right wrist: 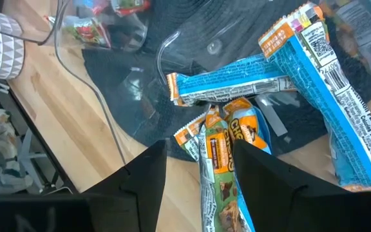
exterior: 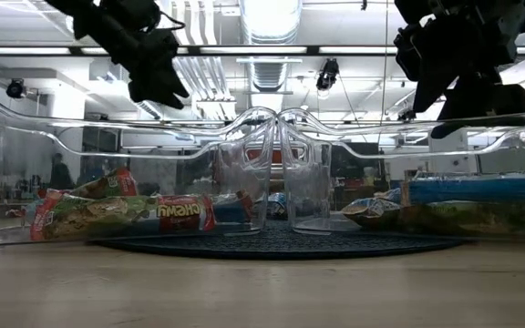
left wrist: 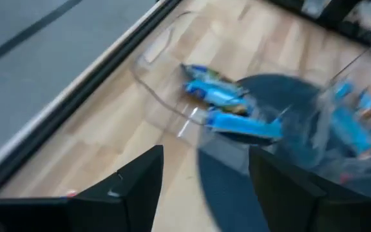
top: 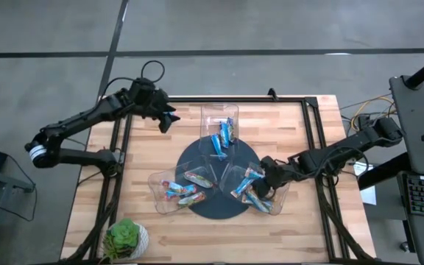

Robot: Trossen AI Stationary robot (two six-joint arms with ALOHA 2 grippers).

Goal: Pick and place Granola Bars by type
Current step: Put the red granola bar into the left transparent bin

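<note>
right gripper (top: 265, 171) low over right tray (top: 280, 200), fingers spread, nothing pinched, bars (right wrist: 250, 80) heaped just below. left gripper (top: 169, 118) raised at far left, fingers spread, empty. more bars in far tray (top: 210, 115) and left tray (top: 157, 193). likely light, slick crinkly wrappers, soft inside; best pinched across the middle of one bar.

Three clear plastic trays (top: 219, 118) sat fanned out on a round dark mat (top: 216, 210) at the middle of the wooden table (top: 293, 228), each holding shiny wrapped granola bars (top: 223, 138). A small potted green plant (top: 125, 237) stood at the table's near-left corner.
</note>
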